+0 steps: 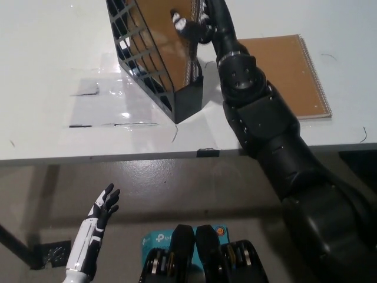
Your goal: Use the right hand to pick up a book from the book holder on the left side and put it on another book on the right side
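Head view, sole view on record.

Bench (pixel 53 135): white top, filling the upper half of the frame, front edge running across the middle.

Book holder (pixel 154 62): black lattice-sided file stand, upper centre-left, tilted with its open mouth toward the top of the frame.

Book (pixel 162 35): brown-covered, spiral-bound, seated in the book holder with its cover facing the camera; lower end down inside the stand, upper edge cut off by the top of the frame.

Second book (pixel 291 71): brown spiral notebook lying flat at upper right, coil along its right edge, partly hidden by the black arm.

Right robot hand (pixel 197 23): black, at upper centre, pinching the right edge of the standing book, a white-tipped finger laid across the cover and the rest wrapped around the coil side (exact contact behind the cover hidden).

Left robot hand (pixel 100 215): white with dark fingers, lower left, below the bench edge, idle, fingers spread and holding nothing.

Sundries: pieces of clear tape (pixel 109 106) on the bench left of the holder; blue box (pixel 156 240) on the floor at bottom centre.

Step in hand, as judged: grasp and extraction, book gripped but not yet clear of the stand.

Next move, as judged: draw upward along the holder's slope until the lower end clears the front lip, keeping the pinch firm against slip; then carry rightward, turn flat and lower onto the second book.
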Robot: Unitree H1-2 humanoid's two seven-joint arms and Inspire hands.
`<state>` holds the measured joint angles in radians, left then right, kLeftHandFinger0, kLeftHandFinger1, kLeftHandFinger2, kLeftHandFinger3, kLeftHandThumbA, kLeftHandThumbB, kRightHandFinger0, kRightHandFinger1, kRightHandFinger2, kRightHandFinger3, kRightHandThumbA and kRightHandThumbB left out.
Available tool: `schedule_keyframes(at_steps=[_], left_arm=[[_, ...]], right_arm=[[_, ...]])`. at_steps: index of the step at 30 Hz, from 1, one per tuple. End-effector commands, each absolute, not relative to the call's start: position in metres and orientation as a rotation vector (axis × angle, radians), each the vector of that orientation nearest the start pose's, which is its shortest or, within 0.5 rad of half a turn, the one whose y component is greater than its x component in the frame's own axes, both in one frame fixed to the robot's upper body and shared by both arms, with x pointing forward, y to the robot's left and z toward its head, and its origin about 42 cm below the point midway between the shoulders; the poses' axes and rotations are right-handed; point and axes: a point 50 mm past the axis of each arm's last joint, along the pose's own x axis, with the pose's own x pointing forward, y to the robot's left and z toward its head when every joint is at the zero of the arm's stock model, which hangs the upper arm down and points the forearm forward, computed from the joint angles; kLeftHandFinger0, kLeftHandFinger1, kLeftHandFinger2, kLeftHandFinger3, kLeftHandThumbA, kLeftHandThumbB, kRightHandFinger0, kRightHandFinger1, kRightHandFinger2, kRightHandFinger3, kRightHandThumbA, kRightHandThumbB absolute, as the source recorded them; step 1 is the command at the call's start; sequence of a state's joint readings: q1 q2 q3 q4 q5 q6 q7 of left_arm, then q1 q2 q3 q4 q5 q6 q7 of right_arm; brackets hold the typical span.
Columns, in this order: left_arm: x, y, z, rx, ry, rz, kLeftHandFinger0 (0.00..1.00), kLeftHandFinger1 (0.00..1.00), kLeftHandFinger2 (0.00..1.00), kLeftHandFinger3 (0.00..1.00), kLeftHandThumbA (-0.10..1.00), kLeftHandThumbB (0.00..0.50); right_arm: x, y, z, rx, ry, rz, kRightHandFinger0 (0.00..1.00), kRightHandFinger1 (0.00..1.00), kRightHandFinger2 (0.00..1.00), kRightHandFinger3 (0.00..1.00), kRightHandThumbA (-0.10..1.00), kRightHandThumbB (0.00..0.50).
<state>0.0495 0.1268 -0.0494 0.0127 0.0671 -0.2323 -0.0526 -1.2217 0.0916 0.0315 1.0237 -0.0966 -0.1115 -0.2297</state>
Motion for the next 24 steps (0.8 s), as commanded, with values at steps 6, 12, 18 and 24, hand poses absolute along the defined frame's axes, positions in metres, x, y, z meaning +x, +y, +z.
schedule_keyframes(at_steps=[6,12,18,24], left_arm=[[0.272,0.238,0.103,0.189,-0.220,-0.127,1.00,1.00,1.00,1.00,1.00,0.193],[0.272,0.238,0.102,0.186,-0.219,-0.143,1.00,1.00,1.00,1.00,1.00,0.208],[0.274,0.238,0.103,0.184,-0.222,-0.137,1.00,1.00,1.00,1.00,1.00,0.200],[0.274,0.239,0.104,0.186,-0.230,-0.139,1.00,1.00,1.00,1.00,1.00,0.186]], right_arm=[[0.522,-0.015,0.544,0.086,-0.724,0.169,0.00,0.37,0.72,0.82,-0.10,0.091],[0.510,-0.017,0.587,0.120,-0.783,0.184,0.00,0.36,0.72,0.81,-0.10,0.102],[0.515,-0.031,0.605,0.408,-0.673,0.249,0.00,0.39,0.78,0.74,-0.10,0.103],[0.527,-0.075,0.625,0.817,-0.468,0.338,0.00,0.25,0.79,1.00,-0.10,0.051]])
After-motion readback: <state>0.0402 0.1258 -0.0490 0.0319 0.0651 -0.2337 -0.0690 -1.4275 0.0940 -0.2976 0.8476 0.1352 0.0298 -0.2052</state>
